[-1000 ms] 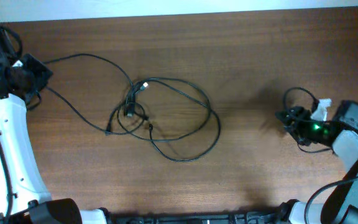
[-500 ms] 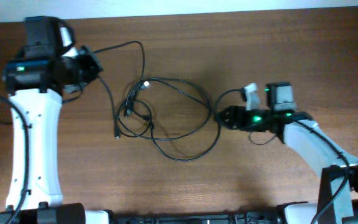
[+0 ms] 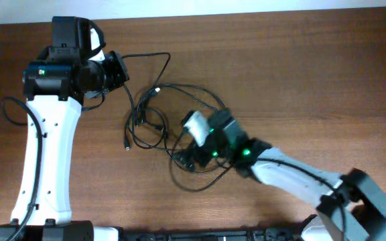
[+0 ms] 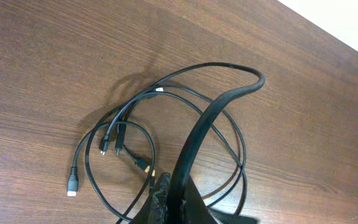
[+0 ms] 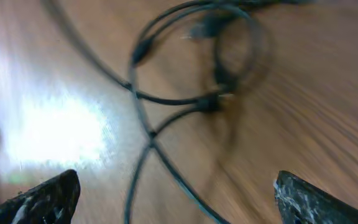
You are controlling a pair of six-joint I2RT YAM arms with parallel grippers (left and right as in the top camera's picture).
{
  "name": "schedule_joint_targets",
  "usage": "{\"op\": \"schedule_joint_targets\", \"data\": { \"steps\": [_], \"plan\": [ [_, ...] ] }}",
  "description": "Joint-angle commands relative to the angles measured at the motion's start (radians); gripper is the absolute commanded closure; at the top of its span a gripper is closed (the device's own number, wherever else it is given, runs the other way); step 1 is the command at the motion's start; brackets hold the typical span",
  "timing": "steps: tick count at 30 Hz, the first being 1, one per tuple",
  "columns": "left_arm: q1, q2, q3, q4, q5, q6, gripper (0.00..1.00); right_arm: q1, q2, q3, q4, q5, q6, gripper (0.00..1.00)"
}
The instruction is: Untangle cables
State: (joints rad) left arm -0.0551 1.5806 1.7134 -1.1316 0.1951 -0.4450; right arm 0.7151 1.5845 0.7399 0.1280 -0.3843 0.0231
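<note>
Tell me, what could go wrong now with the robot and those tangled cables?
1. The left hand is shut on one cable that runs into the tangle. Pulling it might drag the whole pile along or tighten a knot.
2. The right hand is wide open right over a spot where cables cross, so it might grab two at once instead of one.

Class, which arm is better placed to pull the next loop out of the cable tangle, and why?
Probably right: the right pincer stands open directly over the cables; the left pincer is off to the side, shut on one strand.
</note>
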Motion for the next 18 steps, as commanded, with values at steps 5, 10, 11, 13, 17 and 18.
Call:
{"op": "schedule_joint_targets", "data": {
  "steps": [5, 10, 11, 13, 17, 18],
  "plan": [
    [-0.001, 0.007, 0.019, -0.003, 0.007, 0.016, 1.00, 0.130, 0.170, 0.053, 0.044, 0.154, -0.098, 0.03],
    [-0.001, 0.007, 0.019, -0.007, 0.007, 0.016, 1.00, 0.158, 0.181, 0.078, 0.038, 0.227, -0.098, 0.29],
    [-0.001, 0.007, 0.019, -0.008, 0.007, 0.016, 1.00, 0.157, 0.186, 0.078, 0.035, 0.254, -0.098, 0.50],
    [-0.001, 0.007, 0.019, -0.011, 0.006, 0.017, 1.00, 0.147, 0.188, 0.078, 0.034, 0.294, -0.080, 0.93],
    [-0.001, 0.007, 0.019, -0.015, 0.006, 0.039, 1.00, 0.080, 0.158, 0.080, 0.004, 0.337, 0.002, 0.96],
    [-0.001, 0.007, 0.019, -0.022, 0.005, 0.043, 1.00, 0.051, 0.135, 0.080, -0.019, 0.337, 0.017, 0.96]
  ]
}}
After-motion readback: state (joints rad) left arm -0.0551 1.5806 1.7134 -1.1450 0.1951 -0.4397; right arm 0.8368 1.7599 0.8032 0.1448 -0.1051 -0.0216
